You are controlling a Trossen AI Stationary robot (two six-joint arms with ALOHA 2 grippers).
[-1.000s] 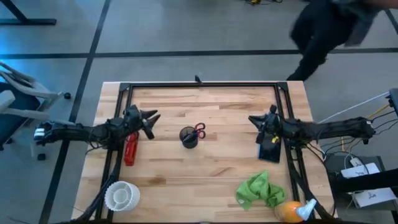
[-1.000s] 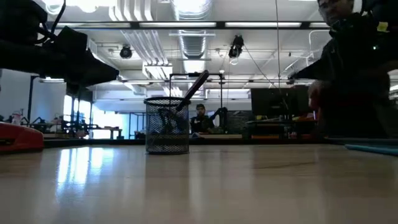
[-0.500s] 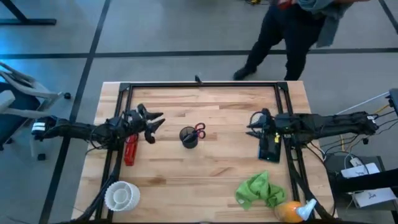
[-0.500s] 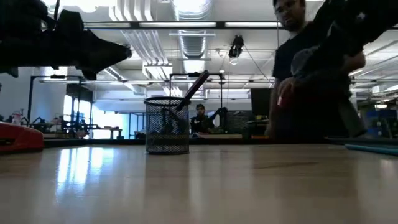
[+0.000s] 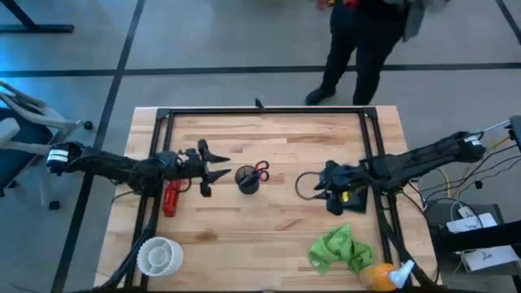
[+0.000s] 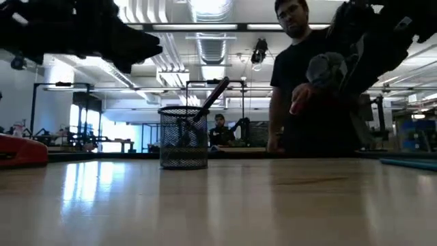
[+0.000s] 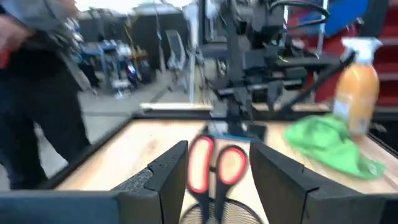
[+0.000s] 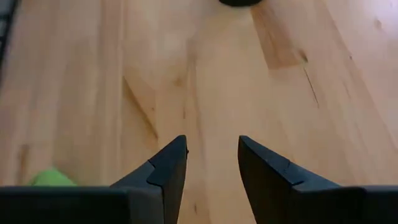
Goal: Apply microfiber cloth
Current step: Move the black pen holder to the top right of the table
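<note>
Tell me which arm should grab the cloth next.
Right, probably. Its open end effector hangs over bare wood just up-table from the cloth, on the same side. The left end effector, also open, sits across the table beside the mesh cup.

Two slim dark jointed arms, black cable loops, angular dark fingers [image 8: 168, 171]
</note>
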